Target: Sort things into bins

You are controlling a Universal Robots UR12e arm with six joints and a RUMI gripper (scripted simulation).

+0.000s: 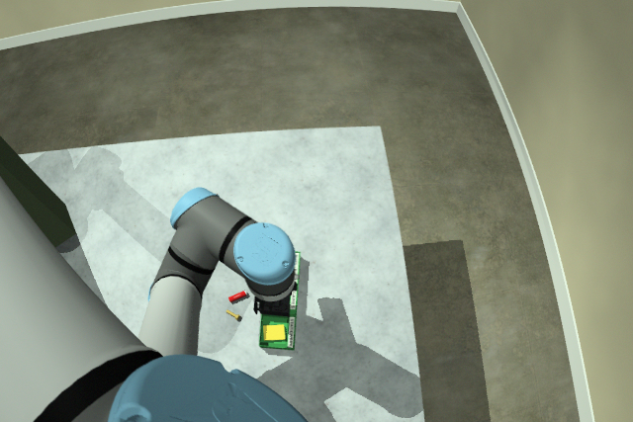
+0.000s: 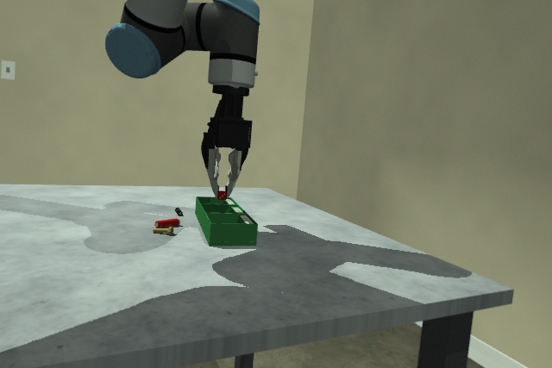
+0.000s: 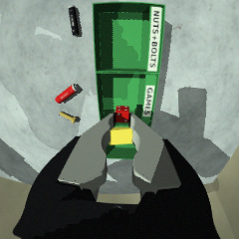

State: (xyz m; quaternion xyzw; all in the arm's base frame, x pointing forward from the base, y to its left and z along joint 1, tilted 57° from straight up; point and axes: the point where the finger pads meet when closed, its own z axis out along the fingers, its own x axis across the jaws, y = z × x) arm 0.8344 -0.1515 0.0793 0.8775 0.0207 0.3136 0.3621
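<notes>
My gripper (image 2: 222,192) is shut on a small red die (image 3: 122,114) and holds it just above the green bin tray (image 2: 225,220), over the compartment labelled GAMES (image 3: 147,100). The die also shows in the exterior view (image 2: 221,195). The far compartment is labelled NUTS+BOLTS (image 3: 155,40). A yellow block (image 1: 274,332) lies in the near compartment and also shows in the wrist view (image 3: 120,136). On the table left of the tray lie a red cylinder (image 2: 166,222), a yellow bolt (image 2: 163,230) and a small black piece (image 2: 178,211).
The tray (image 1: 280,317) stands upright on the grey table, partly hidden by my wrist in the top view. The table's right edge (image 2: 401,243) is well beyond the tray. A wall stands behind the table.
</notes>
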